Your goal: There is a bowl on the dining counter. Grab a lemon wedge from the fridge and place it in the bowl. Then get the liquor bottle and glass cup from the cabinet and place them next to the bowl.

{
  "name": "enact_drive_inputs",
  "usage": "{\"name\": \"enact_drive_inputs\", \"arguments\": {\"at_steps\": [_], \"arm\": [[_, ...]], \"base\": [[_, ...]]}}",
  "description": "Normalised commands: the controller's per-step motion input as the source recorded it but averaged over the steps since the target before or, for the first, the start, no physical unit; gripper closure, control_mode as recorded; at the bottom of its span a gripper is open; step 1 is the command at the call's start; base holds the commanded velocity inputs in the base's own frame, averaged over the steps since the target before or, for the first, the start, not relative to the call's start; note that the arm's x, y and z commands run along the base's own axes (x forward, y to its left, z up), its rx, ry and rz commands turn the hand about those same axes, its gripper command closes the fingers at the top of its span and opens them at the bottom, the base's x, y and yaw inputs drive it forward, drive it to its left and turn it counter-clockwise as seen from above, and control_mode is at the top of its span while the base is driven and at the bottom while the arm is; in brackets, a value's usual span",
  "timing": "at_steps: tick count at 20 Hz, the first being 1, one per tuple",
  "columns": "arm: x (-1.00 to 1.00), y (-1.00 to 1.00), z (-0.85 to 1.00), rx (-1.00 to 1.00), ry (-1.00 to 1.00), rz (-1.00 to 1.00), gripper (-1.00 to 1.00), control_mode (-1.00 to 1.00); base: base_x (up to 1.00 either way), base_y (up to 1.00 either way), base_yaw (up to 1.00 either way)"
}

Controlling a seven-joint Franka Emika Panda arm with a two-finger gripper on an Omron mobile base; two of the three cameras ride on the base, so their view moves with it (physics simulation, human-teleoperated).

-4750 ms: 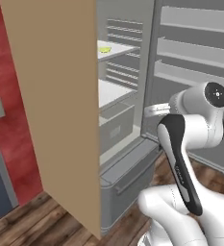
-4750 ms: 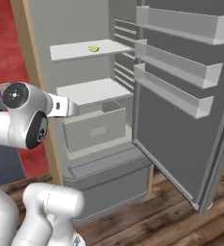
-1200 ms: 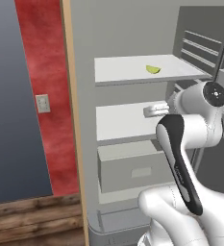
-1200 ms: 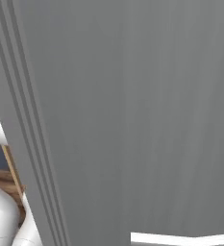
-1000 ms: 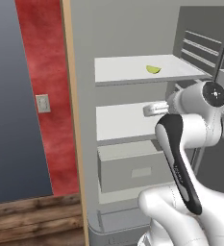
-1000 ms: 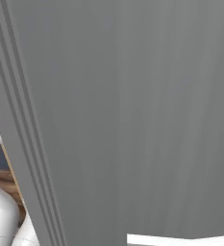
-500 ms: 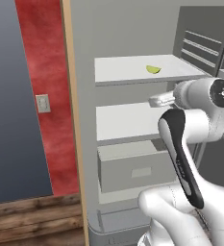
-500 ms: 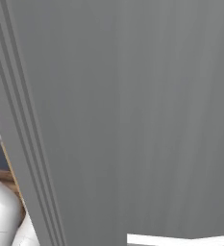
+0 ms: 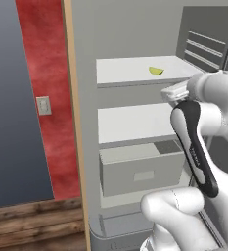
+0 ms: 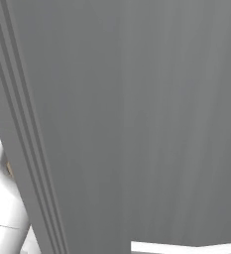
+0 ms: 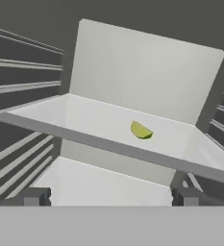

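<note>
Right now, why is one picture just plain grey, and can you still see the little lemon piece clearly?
The right base view looks at the flat grey fridge door from very close, evenly lit, without glare. In the left base view the tiny yellow-green lemon wedge looks small but sharp on the upper white shelf. The hand view shows it clearly, with a soft shadow beneath.

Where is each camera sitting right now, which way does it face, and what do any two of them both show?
Left base view: behind the arm on its left, facing into the open fridge; the white arm fills the lower right.
Right base view: behind on the right, up against the grey fridge door; a bit of white arm at lower left.
Hand view: on the hand, facing the upper shelf; open gripper at the bottom.
Shared: left base and hand views both show the lemon wedge.
</note>
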Motion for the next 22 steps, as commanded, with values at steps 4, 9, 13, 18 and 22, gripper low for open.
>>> {"name": "enact_drive_inputs", "arguments": {"at_steps": [4,9,13,18,22], "arm": [[0.24,0.0,0.16,0.0,0.02,0.0,-1.0,-1.0],[0.01,0.0,0.0,0.0,0.0,0.0,-1.0,-1.0],[0.02,-0.12,0.0,0.03,0.0,0.0,-1.0,-1.0],[0.1,-0.24,0.02,0.06,0.0,0.0,-1.0,-1.0],[0.18,-0.22,0.03,0.04,0.0,0.0,-1.0,-1.0]], "base": [[0.0,0.0,0.0],[0.0,0.0,0.0],[0.0,0.0,0.0],[0.0,0.0,0.0],[0.0,0.0,0.0]]}}
